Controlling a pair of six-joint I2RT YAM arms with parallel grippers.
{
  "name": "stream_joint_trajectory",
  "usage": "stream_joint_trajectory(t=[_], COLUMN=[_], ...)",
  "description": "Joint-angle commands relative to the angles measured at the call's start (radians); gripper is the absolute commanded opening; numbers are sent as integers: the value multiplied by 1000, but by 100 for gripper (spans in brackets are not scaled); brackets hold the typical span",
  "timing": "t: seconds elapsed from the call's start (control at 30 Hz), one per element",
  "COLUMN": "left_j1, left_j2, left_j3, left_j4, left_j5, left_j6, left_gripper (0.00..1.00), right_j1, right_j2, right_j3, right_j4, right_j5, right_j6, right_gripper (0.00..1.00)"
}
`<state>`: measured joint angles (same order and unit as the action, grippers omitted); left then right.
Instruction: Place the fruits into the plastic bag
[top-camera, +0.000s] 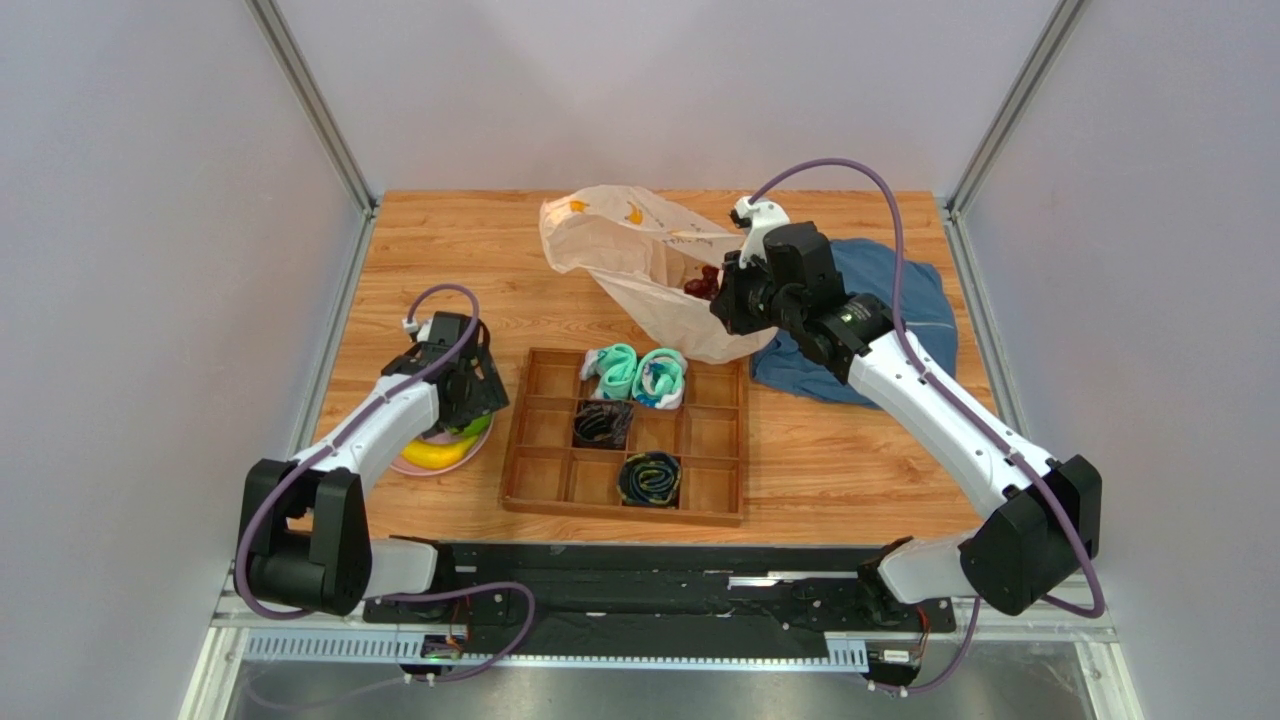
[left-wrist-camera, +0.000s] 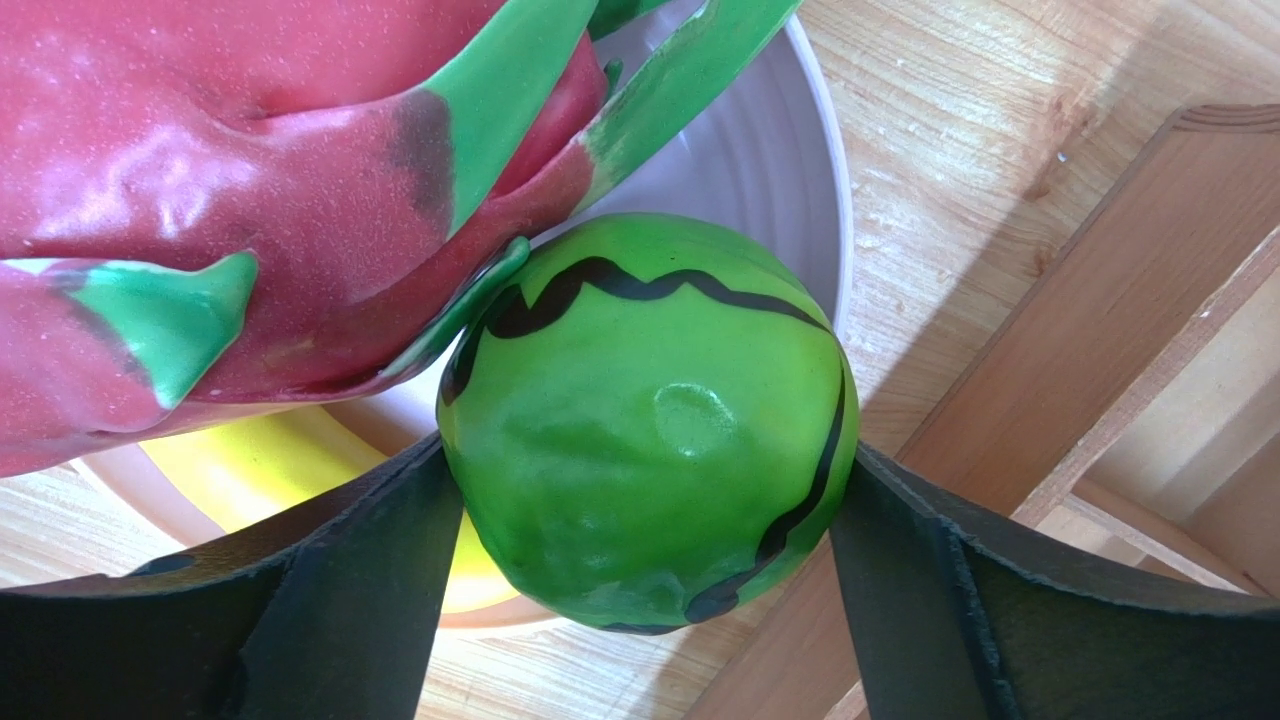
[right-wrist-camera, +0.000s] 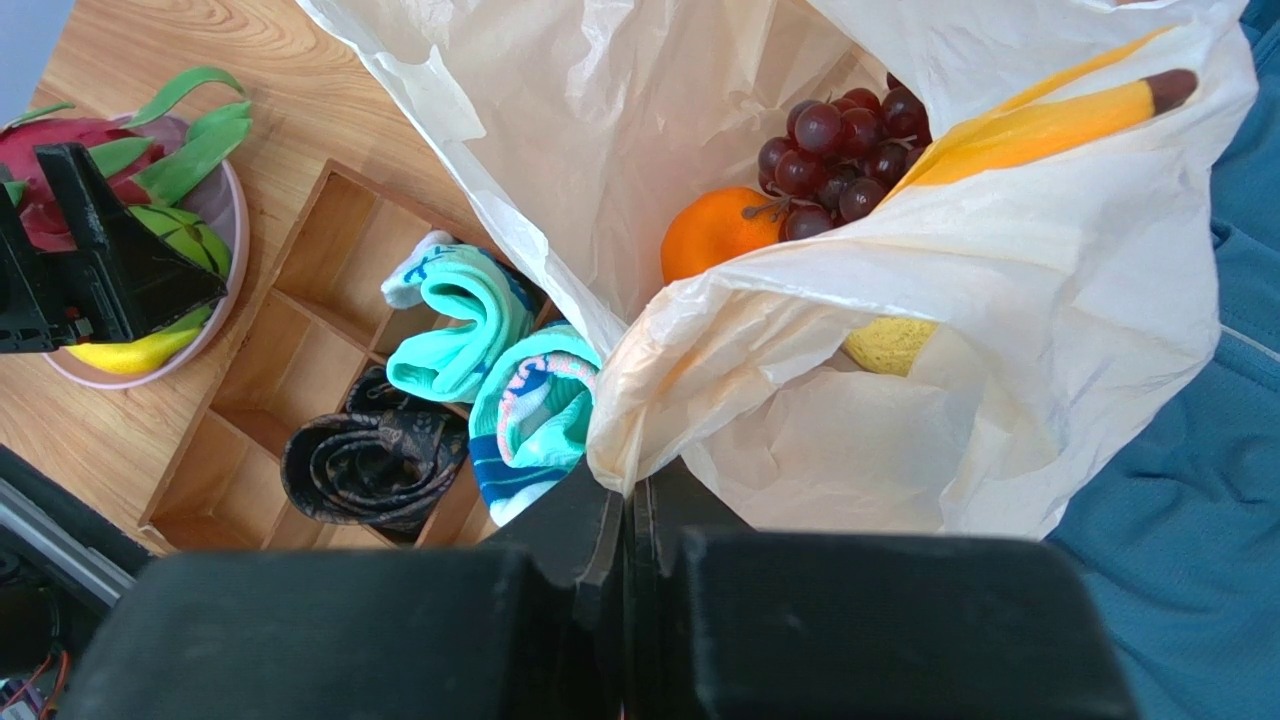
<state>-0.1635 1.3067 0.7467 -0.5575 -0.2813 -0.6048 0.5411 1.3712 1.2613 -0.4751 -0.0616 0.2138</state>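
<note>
The green striped melon (left-wrist-camera: 646, 420) lies at the edge of a pale plate (left-wrist-camera: 751, 150), beside the red-pink dragon fruit (left-wrist-camera: 226, 180) and above the yellow banana (left-wrist-camera: 256, 480). My left gripper (left-wrist-camera: 649, 447) straddles the melon, one finger against each of its sides. The plastic bag (right-wrist-camera: 932, 375) stands open at the back of the table. Inside it I see dark grapes (right-wrist-camera: 842, 135), an orange (right-wrist-camera: 718, 233) and a lemon (right-wrist-camera: 890, 342). My right gripper (right-wrist-camera: 628, 488) is shut on the bag's near rim and holds it up.
A wooden divided tray (top-camera: 556, 480) sits mid-table, with teal rolled socks (top-camera: 639, 372) and dark rolled socks (top-camera: 649, 477) in its compartments. A blue cloth garment (top-camera: 902, 300) lies under the right arm. Metal frame posts and grey walls close in the table.
</note>
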Motion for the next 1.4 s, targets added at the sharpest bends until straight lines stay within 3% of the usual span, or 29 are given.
stream_joint_trajectory(t=[0.0,0.17,0.8,0.97,1.17,1.37], left_j1=[2,2,-41,-129,-362,-478], left_j2=[-4,-43,-365,-438,-296,-17], left_j3=[-1,-17,-7,69,324,571], left_j4=[19,28,19,163,338,432], left_j5=[22,22,149,226,272,321], left_j6=[-13,-9,-15,11,105,152], left_gripper=[88,80,72,71,70,70], right_j1=[3,2,5,3,5,3], right_j2=[-8,-6,0,-4,-3,-21], right_j3=[32,32,27,27,29,26], right_j4=[21,21,29,32,33,30], right_j5=[-4,-6,-15,-10,-23,-17], right_j6=[10,10,13,15,19,18], right_gripper=[4,4,4,4,4,4])
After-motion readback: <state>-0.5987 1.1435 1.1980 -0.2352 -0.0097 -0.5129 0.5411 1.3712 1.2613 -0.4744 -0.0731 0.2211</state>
